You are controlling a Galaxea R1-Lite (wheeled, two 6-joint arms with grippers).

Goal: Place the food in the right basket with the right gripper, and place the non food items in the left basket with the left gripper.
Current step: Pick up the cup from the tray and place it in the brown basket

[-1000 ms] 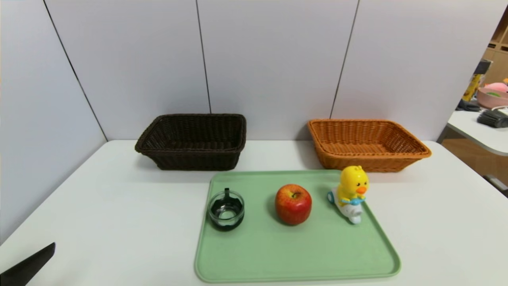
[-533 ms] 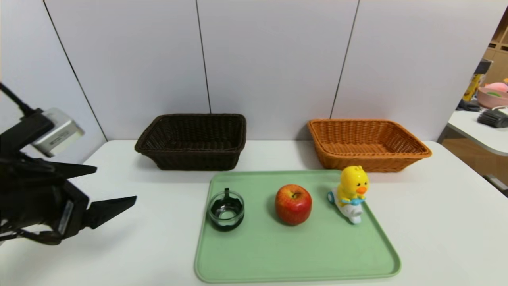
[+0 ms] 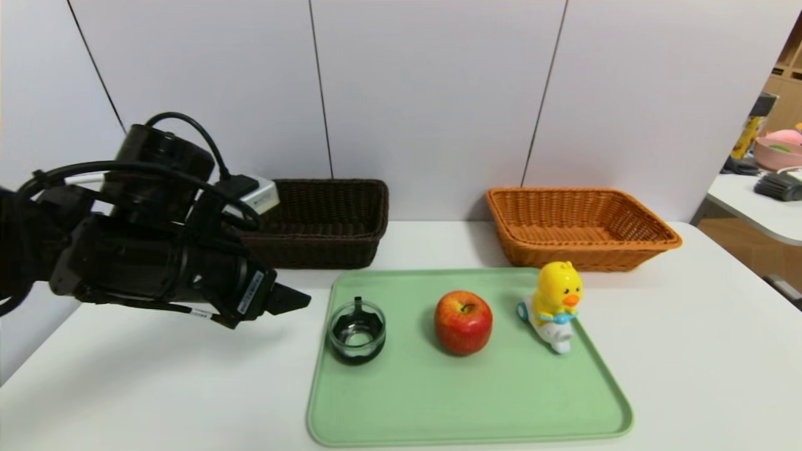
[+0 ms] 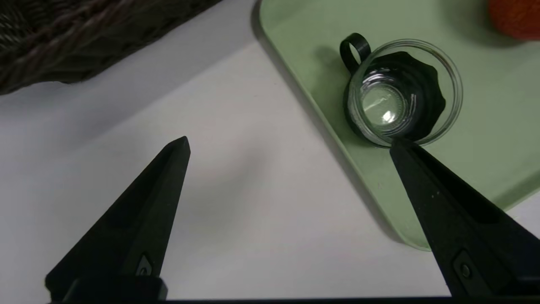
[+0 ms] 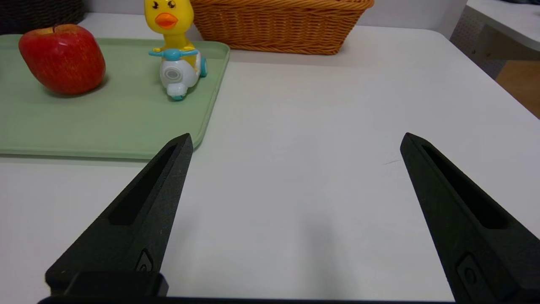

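Tray (image 3: 401, 401), pale green, flat on the white table (image 3: 702, 376); all places below taken from it. Glass cup (image 3: 357, 346), round and clear with a dark scalloped lining and small dark loop handle, upright just inside the tray's left edge. Red apple (image 3: 463, 326), yellow-flecked, stem up, near the tray's middle, apart from both neighbours. Duck toy (image 3: 556, 294), yellow on a white-and-blue scooter, upright at the tray's far right part.

Dark brown basket (image 3: 313, 250) beyond the tray's far left corner; orange basket (image 3: 583, 254) beyond its far right corner. Bare wicker visible inside the orange one; dark one partly screened by the left arm (image 3: 144, 250).

Left gripper (image 4: 290, 139) off the tray's left side, above table level, fingers spread wide, nothing between them. In the left wrist view one fingertip overlaps the cup's rim; contact cannot be told. Black cables (image 3: 131, 166) loop over the arm.

Right gripper (image 5: 297, 135) off the tray's near right side, fingers wide, holding nothing. Pale wall panels (image 3: 432, 94) stand behind the tray.
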